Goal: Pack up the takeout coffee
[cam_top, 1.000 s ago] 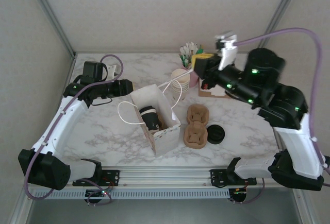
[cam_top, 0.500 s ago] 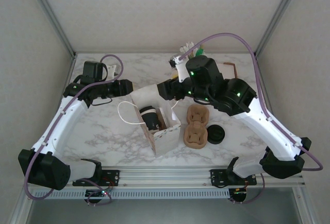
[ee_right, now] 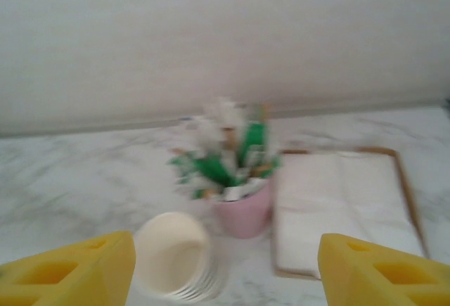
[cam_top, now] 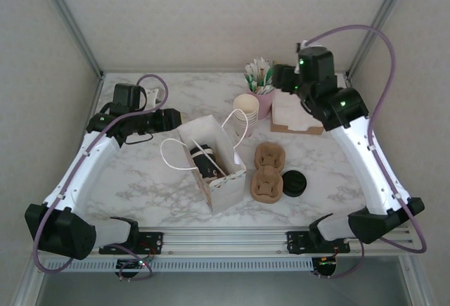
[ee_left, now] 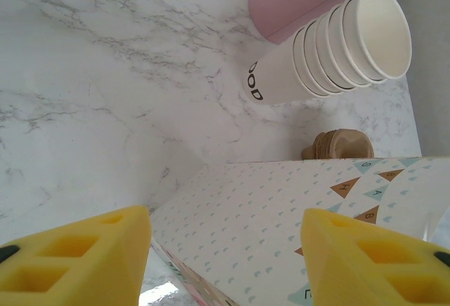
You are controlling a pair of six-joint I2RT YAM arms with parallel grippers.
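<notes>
Swinging off the white paper bag (cam_top: 226, 179), the right pincer (ee_right: 226, 264) now hangs spread and empty at the back of the surface (cam_top: 140, 179), above the pink cup (cam_top: 265, 105). Just beside that cup stands a nested stack of empty cups; the takeout coffee is already in the bag. The left pincer (ee_left: 228, 257) hangs open and empty beside the bag. Best to leave the stacked cups where they are and just draw the right arm back. The stack's side reads "OOD"; the bag's bunting flags carry single letters.
</notes>
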